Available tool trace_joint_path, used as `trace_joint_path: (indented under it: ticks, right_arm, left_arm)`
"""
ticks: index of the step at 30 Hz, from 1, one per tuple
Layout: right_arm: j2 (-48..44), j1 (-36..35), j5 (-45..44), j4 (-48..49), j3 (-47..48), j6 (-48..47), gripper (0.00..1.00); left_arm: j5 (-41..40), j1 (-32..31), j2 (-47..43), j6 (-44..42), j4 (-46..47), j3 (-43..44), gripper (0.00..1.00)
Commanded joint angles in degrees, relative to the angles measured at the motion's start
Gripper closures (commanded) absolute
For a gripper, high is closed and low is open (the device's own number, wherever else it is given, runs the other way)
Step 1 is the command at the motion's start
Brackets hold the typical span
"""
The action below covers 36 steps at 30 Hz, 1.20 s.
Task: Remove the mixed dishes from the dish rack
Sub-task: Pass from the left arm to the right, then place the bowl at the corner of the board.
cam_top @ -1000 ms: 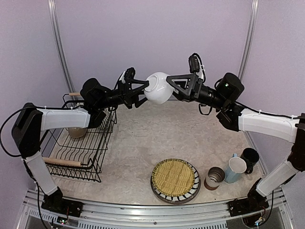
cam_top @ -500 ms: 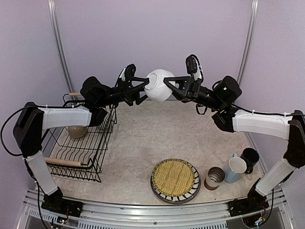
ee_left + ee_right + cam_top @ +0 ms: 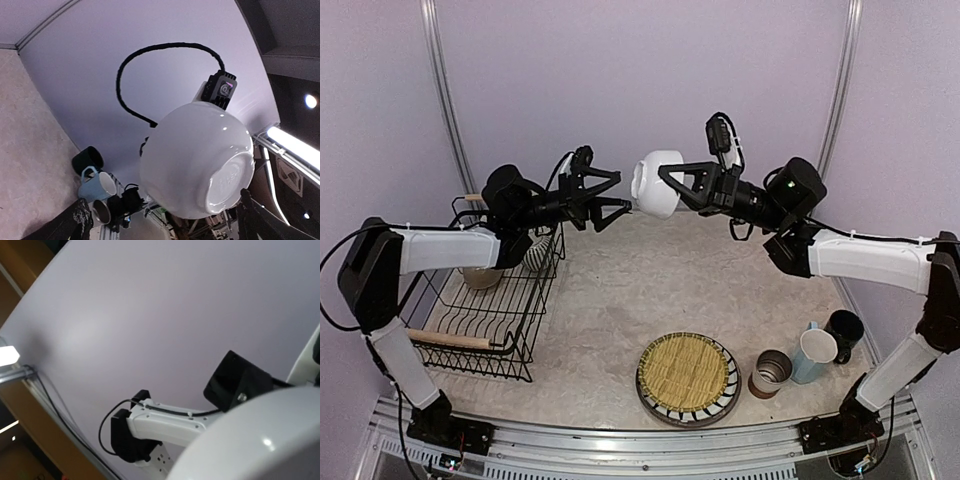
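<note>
High over the middle of the table, my right gripper (image 3: 668,186) is shut on the rim of a white bowl (image 3: 655,183), which hangs on its side. My left gripper (image 3: 620,190) stands open just left of the bowl, apart from it. In the left wrist view the white bowl (image 3: 195,160) shows its foot ring between my spread fingers (image 3: 75,225). The right wrist view shows the bowl's curved wall (image 3: 265,440); my own fingers are hidden. The black wire dish rack (image 3: 510,310) at the left holds a beige bowl (image 3: 480,275) and a grey-striped pot (image 3: 538,255).
At the front sits a striped plate (image 3: 718,408) with the yellow woven mat (image 3: 687,372) on it. To its right stand a brown-white cup (image 3: 770,372), a light blue mug (image 3: 813,355) and a black mug (image 3: 844,330). Purple walls close in the table.
My right gripper shut on the bowl's rim. My left gripper opened, let go of the bowl and drew back to the left.
</note>
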State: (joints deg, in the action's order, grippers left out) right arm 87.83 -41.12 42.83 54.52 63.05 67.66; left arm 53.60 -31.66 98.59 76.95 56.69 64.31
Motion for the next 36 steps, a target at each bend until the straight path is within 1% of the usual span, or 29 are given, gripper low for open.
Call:
trace_joint_path:
  ticks: [1,4,7,9,10,11,12,13,15,18,22,25,29,31,34,36]
  right_arm:
    - [-4.43,0.29,-1.58,-3.3,-1.7,-4.14,1.0]
    - [-6.81,1.04,-2.11,-7.89,-3.09,-7.73,1.0]
    - [-10.99,2.2,-5.96,-21.88,-4.25,-15.95,1.0]
    - [-13.99,2.9,-12.67,-37.46,-3.34,-24.0,1.0]
    - [-15.67,3.09,-19.47,-48.6,-2.51,-27.59,1.0]
    - [-16.68,3.37,-24.57,-55.54,-1.91,-30.79,1.0]
    - [-17.4,3.83,-27.39,-60.93,-1.46,-33.16,1.0]
    - [-17.92,4.4,-32.66,-66.16,-1.17,-35.01,1.0]
    - [-18.53,5.6,-39.93,-74.7,-0.59,-37.64,1.0]
    - [-18.63,7.23,-49.19,-83.83,-0.41,-40.8,1.0]
    - [-17.44,9.45,-58.51,-91.6,-0.27,-43.85,1.0]
    - [-15.77,13.76,-61.94,-94.97,-1.0,-45.38,1.0]
    - [-12.57,20.76,-58.02,-94.43,-3.59,-48.47,1.0]
    - [-10.17,22.84,-56.93,-93.98,-4.12,-49.63,1.0]
    - [-5.69,24.61,-56.33,-92.99,-4.1,-51.03,1.0]
    - [-3.06,25.39,-55.57,-92.32,-3.83,-51.55,1.0]
  left_arm:
    - [0.67,3.19,-5.9,-7.18,-8.49,-2.82,0.01]
    - [-0.22,4.95,-9.77,-13.9,-18.75,-3.57,0.01]
    - [-2.91,5.87,-14.42,-22.04,-32.11,-2.4,0.01]
    - [-6.77,5.91,-17.15,-28.66,-42.88,-0.33,0.01]
    - [-9.37,5.86,-19.03,-31.5,-48.26,0.75,0.01]
    - [-12.07,5.95,-20.32,-34.03,-52.92,2.04,0.01]
    - [-14.33,6.17,-21.14,-35.88,-57.3,3.17,0.01]
    - [-15.81,6.6,-22.19,-36.92,-60.98,4.14,0.01]
    - [-17.95,7.83,-23.36,-37.75,-65.2,5.27,0.01]
    - [-22.38,9.65,-25.61,-38.32,-69.09,5.36,0.01]
    - [-29.94,11.0,-29.08,-39.63,-72.57,4.24,0.01]
    - [-34.05,11.96,-32.14,-40.07,-73.5,2.94,0.01]
    - [-36.6,13.02,-35.79,-39.25,-73.3,1.28,0.01]
    - [-37.29,13.39,-37.33,-39.6,-73.89,0.92,0.01]
    - [-37.88,13.9,-38.57,-41.17,-77.26,1.52,0.01]
    - [-39.34,14.37,-38.83,-41.9,-81.16,2.71,0.01]
